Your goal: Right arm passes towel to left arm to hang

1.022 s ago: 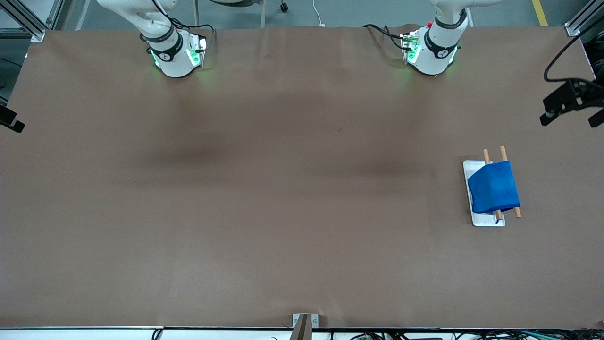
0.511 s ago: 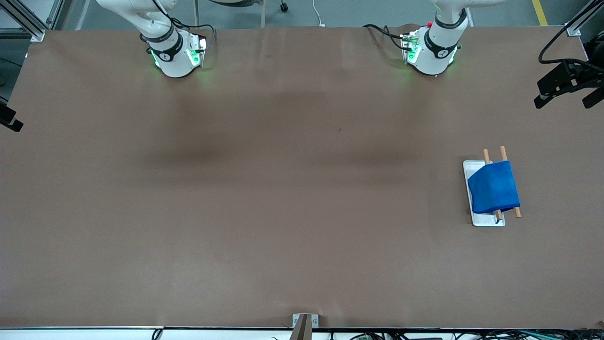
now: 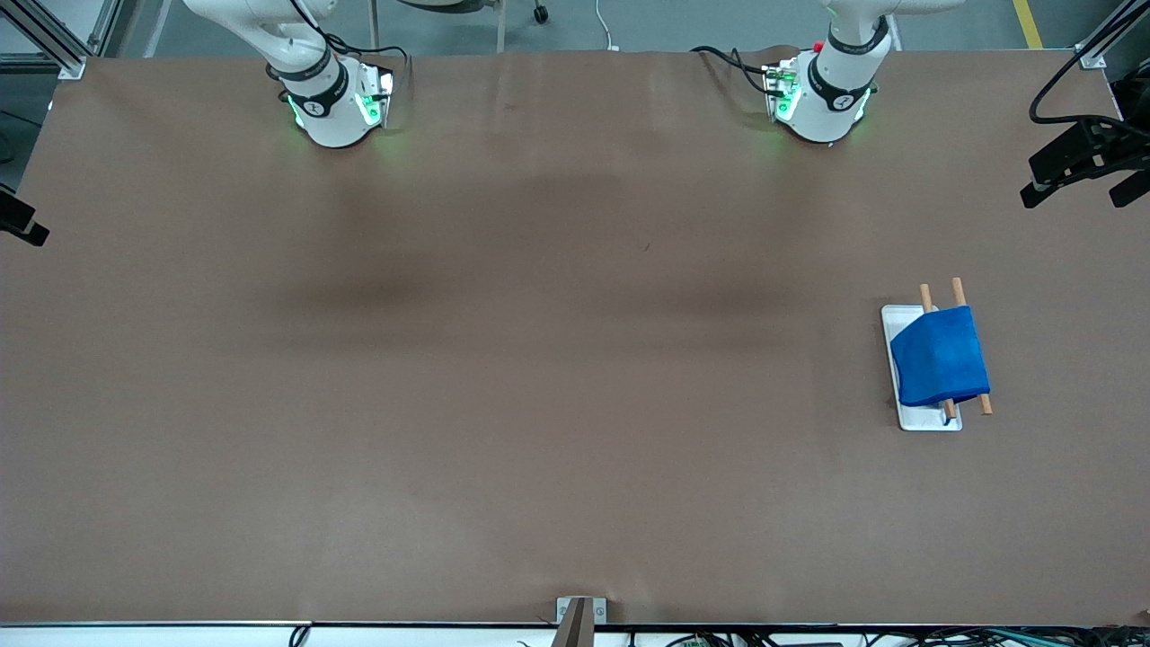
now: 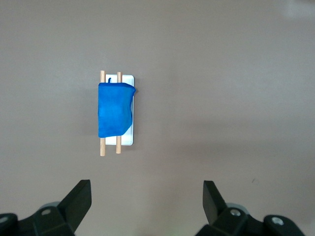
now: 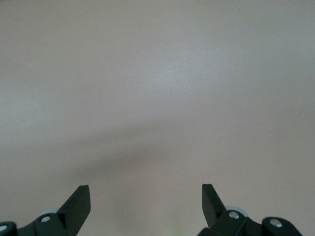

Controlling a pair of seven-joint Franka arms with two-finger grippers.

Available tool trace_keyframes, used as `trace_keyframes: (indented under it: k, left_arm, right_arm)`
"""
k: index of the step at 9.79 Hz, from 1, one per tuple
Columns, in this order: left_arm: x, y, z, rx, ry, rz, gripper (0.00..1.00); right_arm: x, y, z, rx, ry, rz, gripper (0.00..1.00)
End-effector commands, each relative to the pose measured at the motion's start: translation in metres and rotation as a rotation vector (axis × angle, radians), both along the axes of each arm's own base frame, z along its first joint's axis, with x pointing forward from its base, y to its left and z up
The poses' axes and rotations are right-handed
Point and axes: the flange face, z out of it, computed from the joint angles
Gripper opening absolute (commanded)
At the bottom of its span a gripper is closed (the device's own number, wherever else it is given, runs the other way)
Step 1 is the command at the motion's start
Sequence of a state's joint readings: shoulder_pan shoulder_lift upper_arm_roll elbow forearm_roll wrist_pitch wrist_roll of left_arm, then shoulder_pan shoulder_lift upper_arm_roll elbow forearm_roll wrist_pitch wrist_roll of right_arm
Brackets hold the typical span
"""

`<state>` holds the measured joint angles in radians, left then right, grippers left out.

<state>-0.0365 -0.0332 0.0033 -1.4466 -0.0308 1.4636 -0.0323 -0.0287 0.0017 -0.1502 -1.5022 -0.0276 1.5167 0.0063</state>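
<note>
The bright blue towel (image 3: 939, 357) lies draped over two wooden rods (image 3: 958, 289) on a white tray (image 3: 925, 420), toward the left arm's end of the table. The left wrist view shows the towel (image 4: 114, 109) on the rods (image 4: 102, 147), with its small loop at one end. My left gripper (image 3: 1074, 193) is open and empty, up in the air over the table's edge at the left arm's end, apart from the towel; it also shows in its wrist view (image 4: 146, 196). My right gripper (image 5: 146, 199) is open and empty over bare table; only a part shows at the front view's edge (image 3: 22, 225).
The brown table top (image 3: 539, 359) is bare apart from the tray. Both arm bases (image 3: 337, 99) (image 3: 822, 94) stand along the table's edge farthest from the front camera. A small metal bracket (image 3: 579, 611) sits at the edge nearest that camera.
My left gripper has moved away from the tray, up the front view at its edge, then settled. The right gripper shifted slightly. The towel has not moved.
</note>
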Motion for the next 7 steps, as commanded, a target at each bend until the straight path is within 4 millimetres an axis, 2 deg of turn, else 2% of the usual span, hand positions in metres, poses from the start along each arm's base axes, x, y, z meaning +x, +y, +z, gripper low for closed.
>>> trace_keyframes:
  k: [1,4,7]
  left_arm:
    - [-0.006,-0.001,-0.018,0.004,0.045,-0.028,1.0]
    - [-0.004,-0.003,-0.024,0.005,0.051,-0.019,1.0]
    - [-0.004,-0.014,-0.023,0.045,0.042,-0.032,1.0]
  right_arm:
    - [-0.005,0.0,0.003,-0.01,0.002,-0.017,1.0]
    - [-0.005,0.0,0.004,-0.009,0.0,-0.018,1.0]
    - [-0.005,0.0,0.004,-0.009,0.0,-0.018,1.0]
